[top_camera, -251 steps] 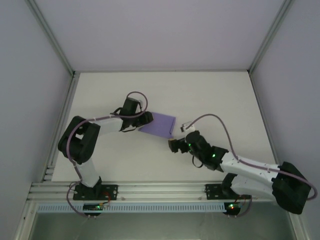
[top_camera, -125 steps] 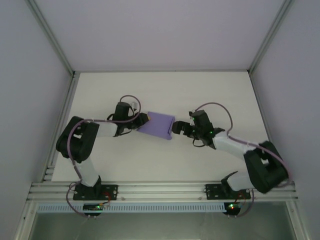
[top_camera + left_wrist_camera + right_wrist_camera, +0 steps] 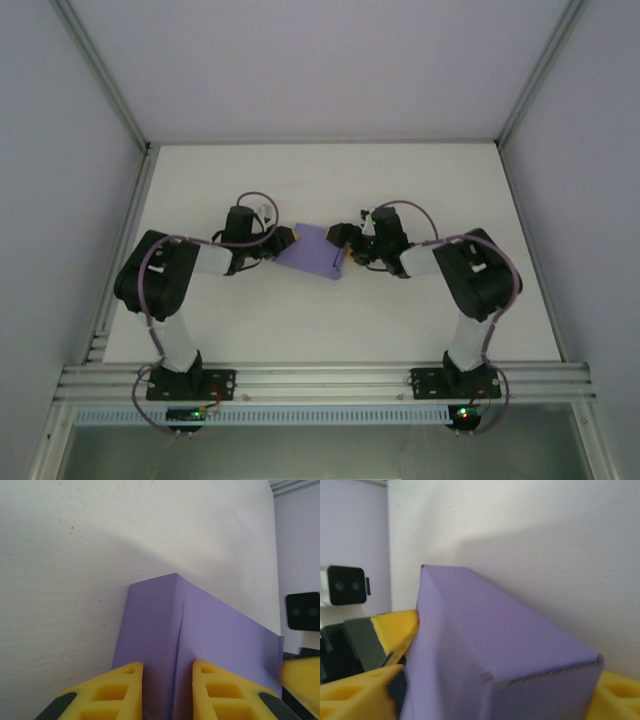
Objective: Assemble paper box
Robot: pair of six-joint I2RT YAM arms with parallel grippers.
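So the paper box (image 3: pixel 314 250) is found around the middle of the table (image 3: pixel 300 180), parked between the two grippers. It's kept well apart from the side rail (image 3: pixel 125 245) and the front rail (image 3: pixel 320 380). Plenty of bare white tabletop is seen behind it and out to both sides.

The left gripper (image 3: pixel 285 241) is set at its left end and the right gripper (image 3: pixel 345 248) at its right end. In the left wrist view, the yellow fingers (image 3: pixel 125 690) are seen apart, with the box's creased ridge running up between them. Whether anything is actually squeezed there can't be told. In the right wrist view, the jaws are spread wide with one finger laid against each side of the near end, but the box isn't pinched across its width yet.

The box is lilac-purple, folded into flat faces with sharp creases. A thin raw cut edge is shown along its near corner.
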